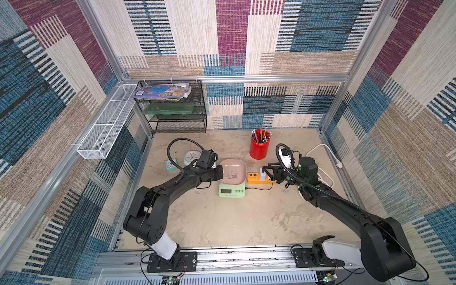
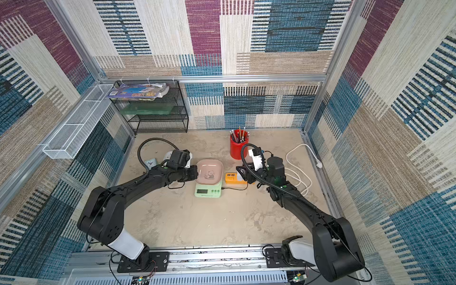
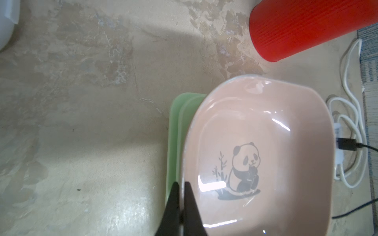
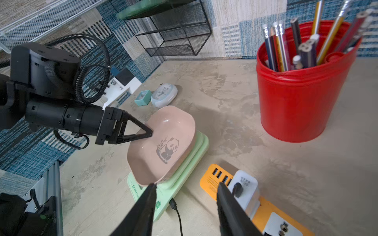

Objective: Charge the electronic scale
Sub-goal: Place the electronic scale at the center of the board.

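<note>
Right now my left gripper [image 3: 181, 183] is pinched closed on the left edge of the pink tray [image 1: 233, 172]. One fingertip is inside the rim and the other outside it, over the green base.

That tray sits on the electronic scale [image 1: 232, 191], which lies flat near the middle of the table [image 1: 222, 222] with its dark display toward my bases. The orange power strip [image 1: 254, 178] lies just beside it on its right.

My right gripper [image 4: 186, 185] hangs well above the table, near the strip. Its fingers are spread apart and there is nothing between them.

A white charger [image 4: 245, 183] stands plugged into the strip. A black cable [image 4: 180, 218] comes out of the charger, and its far plug meets the scale's right side. I cannot tell whether that plug is fully seated.

Behind the strip stands a red pencil cup [image 1: 258, 149]. A round white clock [image 1: 191, 157] and a small teal clock [image 1: 170, 164] lie beyond my left wrist, well apart from the scale.
</note>
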Motion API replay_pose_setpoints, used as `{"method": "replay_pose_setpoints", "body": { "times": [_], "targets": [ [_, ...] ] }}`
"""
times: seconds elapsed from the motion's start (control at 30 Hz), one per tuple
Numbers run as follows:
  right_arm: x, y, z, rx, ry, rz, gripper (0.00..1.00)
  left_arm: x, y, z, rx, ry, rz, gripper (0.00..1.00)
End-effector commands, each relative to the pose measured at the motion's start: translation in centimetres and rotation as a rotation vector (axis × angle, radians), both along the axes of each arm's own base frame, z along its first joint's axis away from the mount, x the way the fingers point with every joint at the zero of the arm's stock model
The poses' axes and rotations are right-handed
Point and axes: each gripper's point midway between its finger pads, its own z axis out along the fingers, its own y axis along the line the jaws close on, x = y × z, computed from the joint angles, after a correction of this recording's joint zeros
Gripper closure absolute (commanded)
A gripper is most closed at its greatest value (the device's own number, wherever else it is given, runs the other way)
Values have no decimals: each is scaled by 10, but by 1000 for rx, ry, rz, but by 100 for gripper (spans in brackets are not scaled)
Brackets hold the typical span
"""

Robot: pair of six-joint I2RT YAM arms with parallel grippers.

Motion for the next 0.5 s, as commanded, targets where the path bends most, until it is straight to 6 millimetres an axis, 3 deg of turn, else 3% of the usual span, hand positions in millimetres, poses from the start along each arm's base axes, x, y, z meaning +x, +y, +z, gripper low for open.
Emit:
{"method": "replay_pose_setpoints", "body": {
  "times": [0.0,0.47],
  "targets": [
    [6,-8,16,31,-59,-47,50,2,0,-3,19,30,38,100],
    [8,-53,22,58,-99,-244,41,3,0,-20,55,88,98,100]
  ]
}}
